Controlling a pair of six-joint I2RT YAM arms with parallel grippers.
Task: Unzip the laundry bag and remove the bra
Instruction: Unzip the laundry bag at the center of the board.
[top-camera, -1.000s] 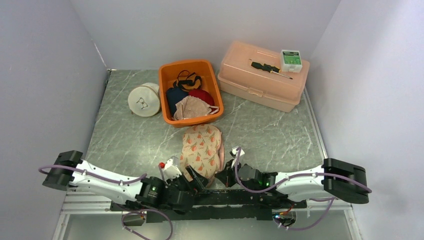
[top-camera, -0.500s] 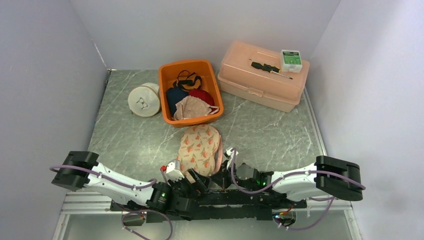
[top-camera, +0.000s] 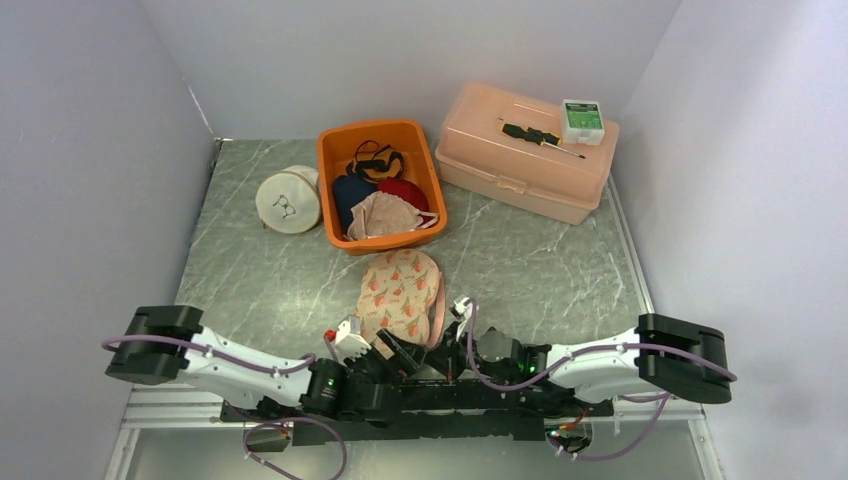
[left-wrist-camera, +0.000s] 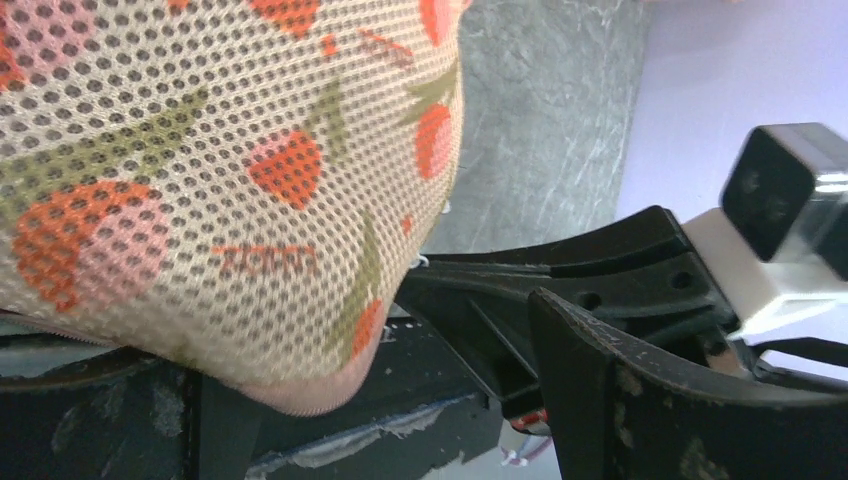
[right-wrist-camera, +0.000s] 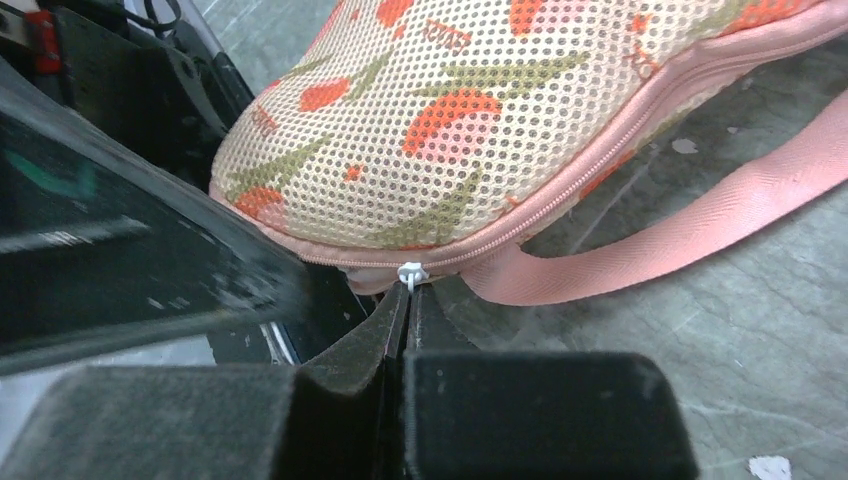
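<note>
Compared with a second ago, the left arm's elbow is sitting further right, and the laundry bag's near part is lying slightly further left, its shape much the same. Both arms are reaching low toward the bag's near end, at the front middle of the marble-patterned worktop (top-camera: 540, 270). The right tool (right-wrist-camera: 406, 303) is pinching the white zipper pull (right-wrist-camera: 410, 272) between fingers pressed tightly together, right at the bag's pink-edged seam, where the zipper is showing closed. A pink strap (right-wrist-camera: 690, 232) is trailing from that seam across the worktop. The left tool (top-camera: 392, 350) is standing with its fingers wide apart and gripping nothing. In its wrist view one dark finger (left-wrist-camera: 650, 400) is sitting below and to the right of the bag's mesh corner, apart from it; whether the other finger is touching the fabric is not showing clearly. Behind the bag, an orange bin (top-camera: 327, 190) is holding several garments and a round white pouch (top-camera: 288, 203) is lying just left of it. To the right, a peach lidded box (top-camera: 520, 165) is carrying a screwdriver (top-camera: 540, 136) and a small green-and-white box (top-camera: 582, 120).
</note>
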